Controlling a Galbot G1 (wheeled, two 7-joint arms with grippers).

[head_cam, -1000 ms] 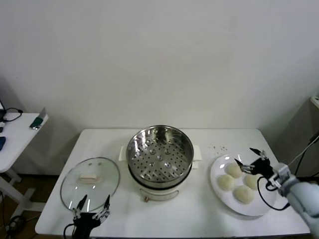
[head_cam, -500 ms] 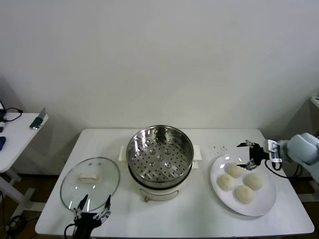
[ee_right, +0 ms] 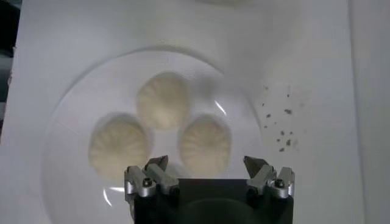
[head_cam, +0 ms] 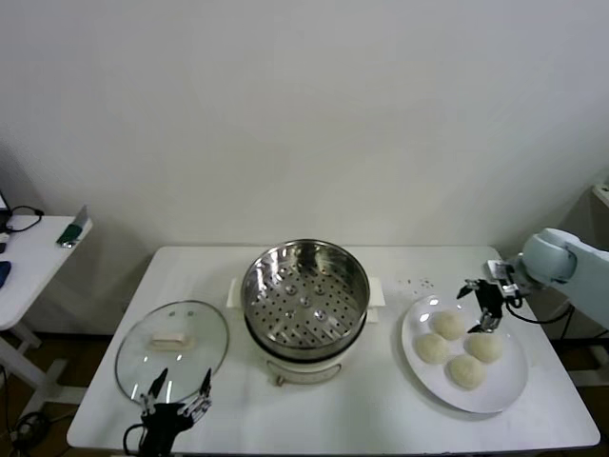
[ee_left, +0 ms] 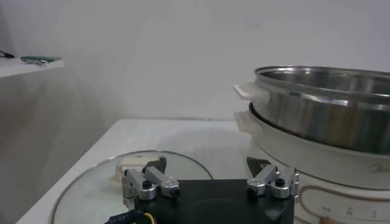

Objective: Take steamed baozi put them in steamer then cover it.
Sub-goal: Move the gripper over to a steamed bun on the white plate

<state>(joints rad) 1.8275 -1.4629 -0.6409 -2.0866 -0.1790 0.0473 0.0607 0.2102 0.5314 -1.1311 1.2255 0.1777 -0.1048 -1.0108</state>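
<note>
Four cream-white baozi lie on a white plate (head_cam: 506, 383) at the right: one far (head_cam: 445, 325), one left (head_cam: 431, 348), one right (head_cam: 484, 347), one near (head_cam: 465, 370). My right gripper (head_cam: 482, 307) is open and empty, hovering just above the far baozi at the plate's far edge. The right wrist view shows three baozi (ee_right: 163, 100) (ee_right: 119, 146) (ee_right: 205, 143) below the open right gripper (ee_right: 206, 164). The empty steamer (head_cam: 304, 295) stands mid-table. The glass cover (head_cam: 171, 350) lies flat at the left. My left gripper (head_cam: 177, 390) is open, parked at its near edge.
A side table (head_cam: 33, 249) with small items stands at far left. Dark crumbs (head_cam: 417, 283) dot the table just beyond the plate's far left edge. In the left wrist view the cover (ee_left: 97, 182) lies under the left gripper (ee_left: 207, 167), with the steamer (ee_left: 329, 103) beside it.
My right arm has swung from the near right to the far right. Its gripper stays over the plate's far side and now points down. The left arm has not moved.
</note>
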